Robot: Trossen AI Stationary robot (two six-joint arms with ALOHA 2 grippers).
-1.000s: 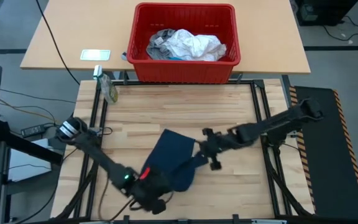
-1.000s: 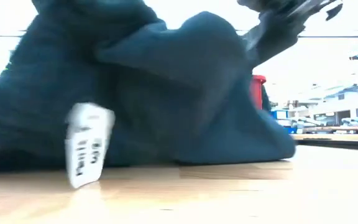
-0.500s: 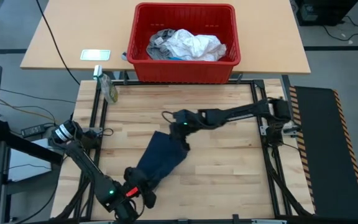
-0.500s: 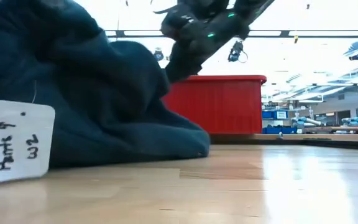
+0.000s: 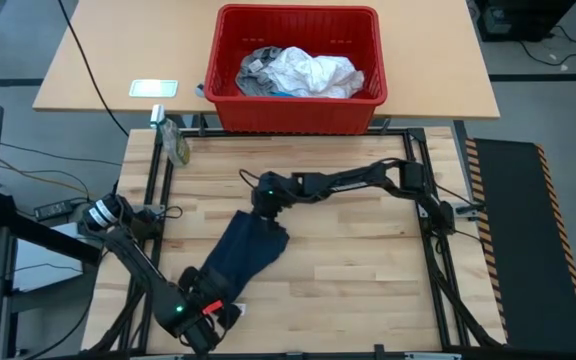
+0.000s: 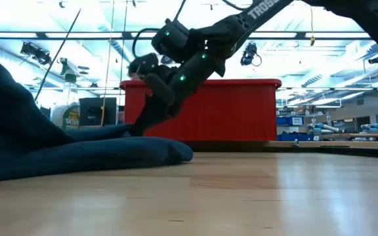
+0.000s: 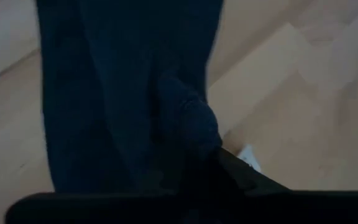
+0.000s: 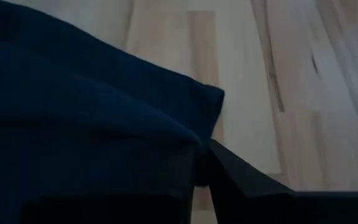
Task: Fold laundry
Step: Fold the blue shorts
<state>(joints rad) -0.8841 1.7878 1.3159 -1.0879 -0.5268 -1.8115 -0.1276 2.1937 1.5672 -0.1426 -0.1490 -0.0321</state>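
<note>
Right gripper (image 5: 265, 203), centre of the high view: pinching the upper end of dark navy soft cloth garment (image 5: 244, 254). Left gripper (image 5: 208, 300), lower left: clamped on the same garment's lower end. Garment stretched diagonally between both across pale wooden slatted table (image 5: 368, 270). Red plastic basket (image 5: 296, 115), top centre: crumpled white and grey laundry (image 5: 303, 72) inside.

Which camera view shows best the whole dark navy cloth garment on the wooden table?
The high view: the dark navy cloth garment lies stretched between both arms, most of its outline visible. The low view shows only a flat side profile; each wrist view shows only a close patch of its cloth.
</note>
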